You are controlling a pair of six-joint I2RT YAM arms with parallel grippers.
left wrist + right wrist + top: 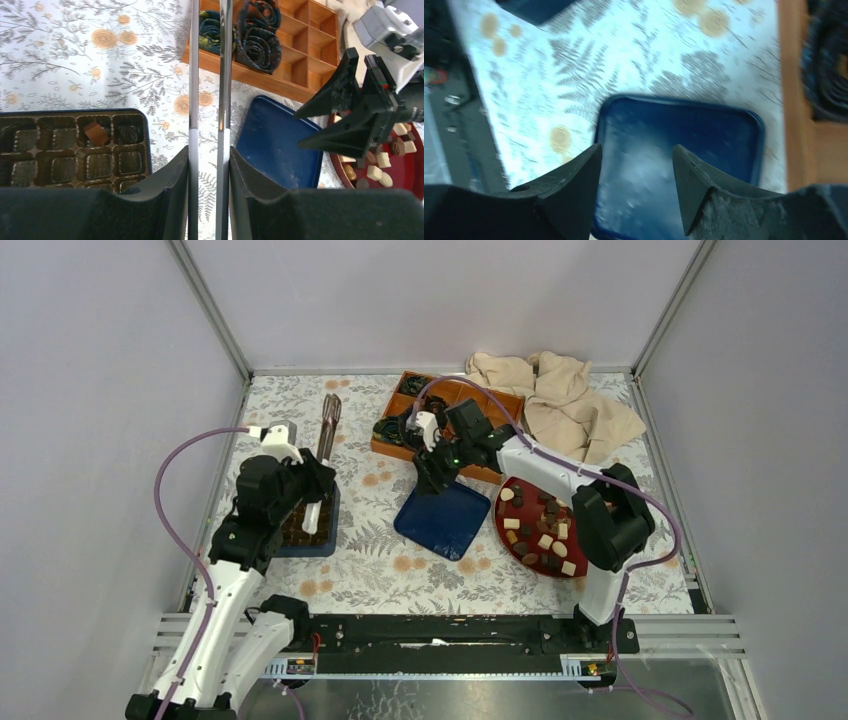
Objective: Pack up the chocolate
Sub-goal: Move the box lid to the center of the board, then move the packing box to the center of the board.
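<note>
Top external view, left to right, all places relative to the blue tray (pixel 445 525).

Well left of it, the left gripper (pixel 312 485) is clamped on metal tongs (pixel 329 420). The tong tips point to the far side of the table. In the left wrist view both tong arms (pixel 193 75) run up between the gripper (pixel 209 155) fingers, which pinch them.

Under that gripper, left of the blue tray, sits the chocolate box (pixel 330 540) with a brown cell insert (pixel 60 167). One brown square chocolate (pixel 95 132) lies tilted in a top-row cell. The cell just right of it holds a dark piece; the other cells in view look empty.

The tray lies flat on the floral tablecloth (pixel 380 560) with nothing on it.

The right gripper (pixel 432 478) hangs over the tray's far-left part. In the right wrist view its fingers (pixel 579 180) stand spread with nothing between them, and the tray (pixel 704 135) shows through the gap. That view is blurred.

Just behind the tray is a wooden divider box (pixel 480 400) with black paper cups (pixel 260 40) in its left cells.

Just right of the tray, touching or nearly so, a red plate (pixel 499 515) holds the loose chocolates (pixel 545 541), dark, mid-brown and cream. The right arm partly hides it.

Far right behind the tray lies a crumpled beige cloth (pixel 570 405).
</note>
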